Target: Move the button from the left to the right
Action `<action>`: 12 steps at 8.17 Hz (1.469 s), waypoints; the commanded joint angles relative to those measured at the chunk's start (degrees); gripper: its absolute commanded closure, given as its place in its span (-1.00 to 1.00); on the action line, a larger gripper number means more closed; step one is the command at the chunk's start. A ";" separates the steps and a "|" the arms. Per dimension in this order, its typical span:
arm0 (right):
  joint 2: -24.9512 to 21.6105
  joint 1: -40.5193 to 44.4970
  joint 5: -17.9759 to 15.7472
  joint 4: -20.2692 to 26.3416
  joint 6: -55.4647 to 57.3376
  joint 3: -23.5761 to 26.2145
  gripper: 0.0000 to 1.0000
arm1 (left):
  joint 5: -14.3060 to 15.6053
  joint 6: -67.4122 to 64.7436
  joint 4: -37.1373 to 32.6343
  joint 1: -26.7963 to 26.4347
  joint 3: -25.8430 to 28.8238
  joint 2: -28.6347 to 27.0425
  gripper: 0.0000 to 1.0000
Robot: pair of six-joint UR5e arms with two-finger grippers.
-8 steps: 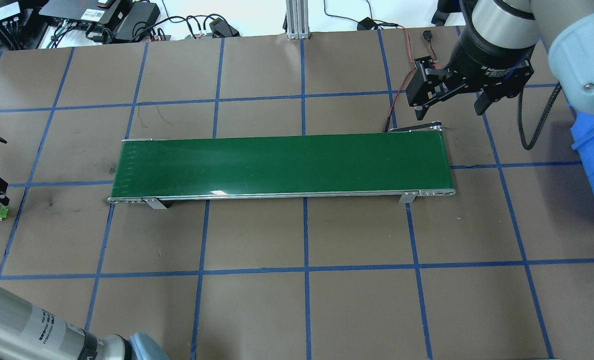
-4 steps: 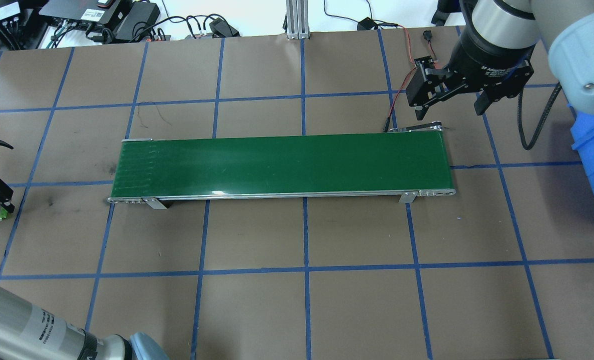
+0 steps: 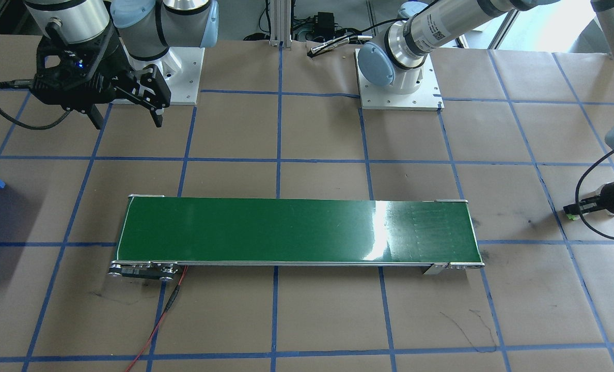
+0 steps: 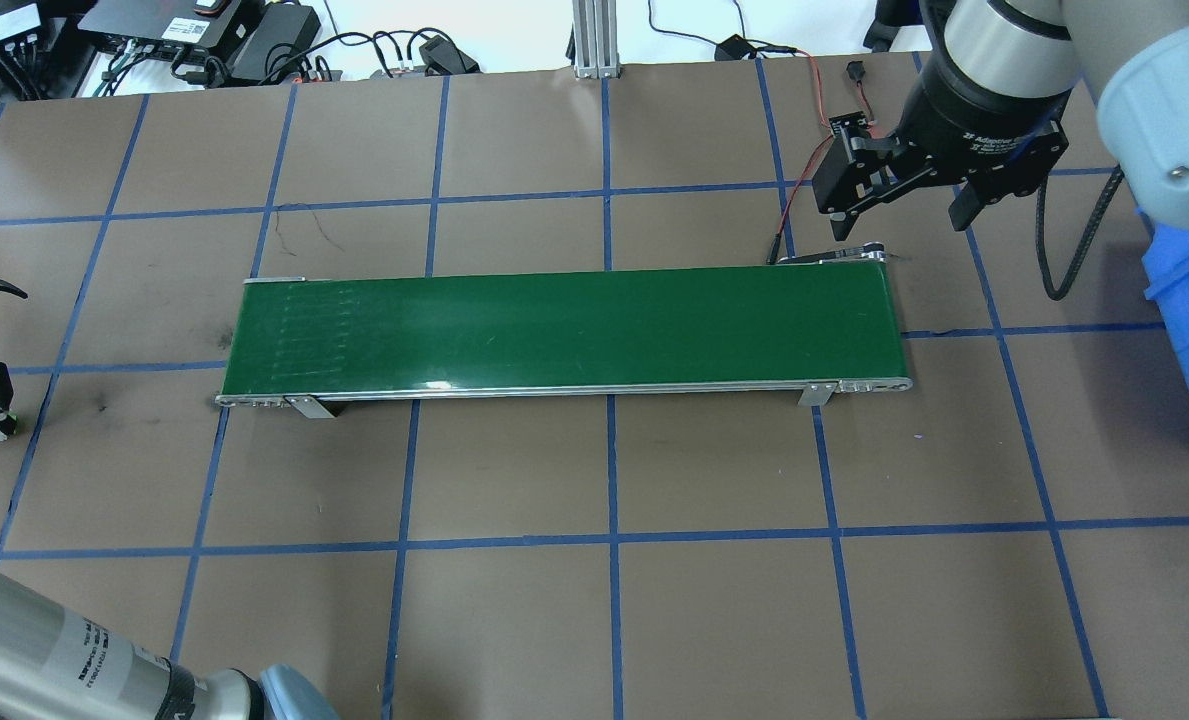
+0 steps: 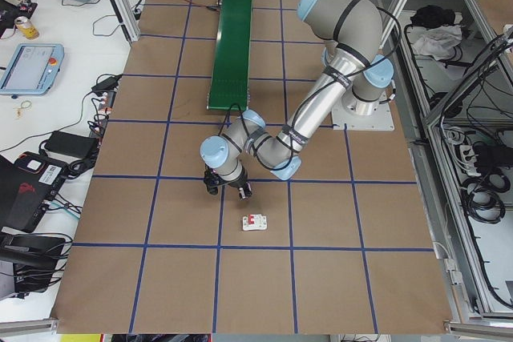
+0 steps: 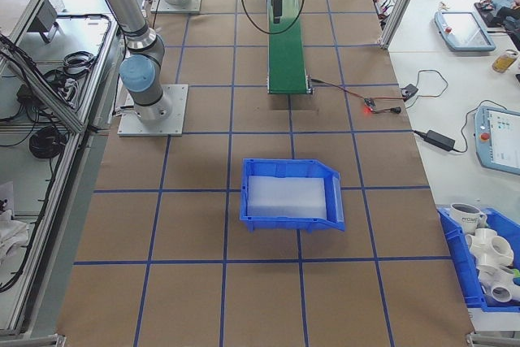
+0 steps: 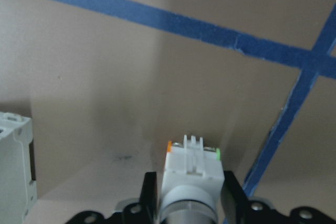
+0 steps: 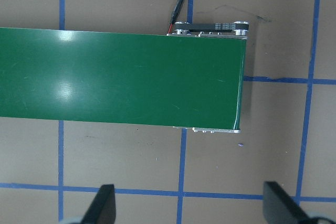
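Overhead from behind the robot and the front-facing camera across from it both look steeply down on the green conveyor belt [image 4: 564,330] from opposite sides, mirroring each other. The two end cameras look along the table [image 5: 184,278] from far back and high, each with the belt small in the distance. The right wrist view hangs straight down over the belt's end, the left wrist view sits close to the paper.
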 commanded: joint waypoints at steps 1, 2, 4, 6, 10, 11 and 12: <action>0.00 0.00 0.00 0.00 0.00 0.06 -1.00 | -0.21 0.08 -1.76 0.00 0.89 2.93 1.00; 0.00 0.00 0.00 0.00 0.00 0.06 -1.00 | -0.38 0.25 -3.69 -0.96 0.98 6.43 1.00; 0.00 0.00 0.00 0.00 0.00 0.06 -1.00 | -5.09 1.13 -7.91 -5.95 1.07 15.30 1.00; 0.00 0.00 0.00 0.00 0.00 0.06 -1.00 | -6.09 0.09 -10.19 -16.21 1.07 18.41 1.00; 0.00 0.00 0.00 0.00 0.09 0.06 -1.00 | -9.58 -7.11 -9.42 -26.80 0.20 17.01 1.00; 0.00 0.00 0.00 0.00 0.09 0.06 -1.00 | -10.22 -8.00 -9.33 -27.59 0.02 15.45 1.00; 0.00 0.00 0.00 0.00 0.09 0.06 -1.00 | -10.14 -11.05 -8.11 -29.34 0.02 13.78 1.00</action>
